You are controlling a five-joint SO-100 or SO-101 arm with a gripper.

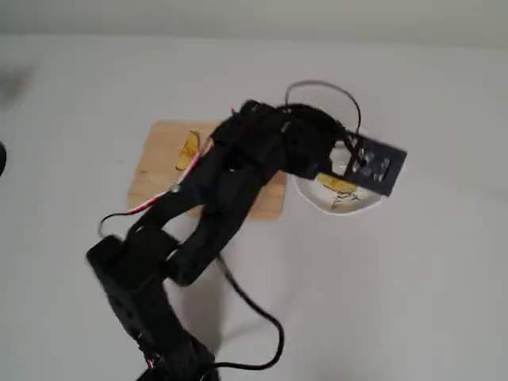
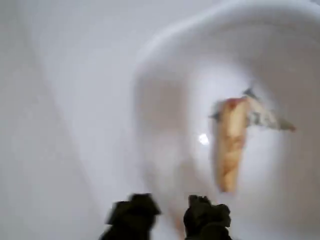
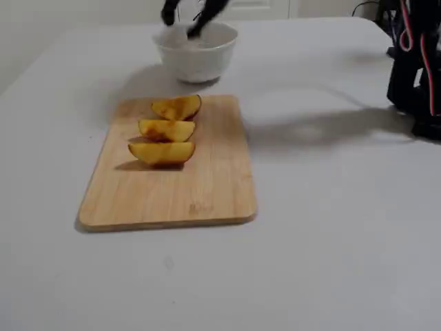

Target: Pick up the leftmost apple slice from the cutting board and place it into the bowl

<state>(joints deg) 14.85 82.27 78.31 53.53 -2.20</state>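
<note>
— Gripper [image 2: 167, 215]? Parted, empty, hanging just over the bowl [image 2: 165, 65].
— Apple slice [image 2: 231, 145]? Lying loose inside, near the grey sprig.
— Best way out? Straight up, clear of the rim; wide of the three slices [image 3: 167, 128] on the cutting board [image 3: 207, 186].

Overhead, low front, wrist close-up.

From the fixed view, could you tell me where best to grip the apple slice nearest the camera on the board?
Probably across the middle of the nearest slice, from above, fingers on its two long sides: it lies crosswise on the cutting board, with the next slice close behind.
</note>
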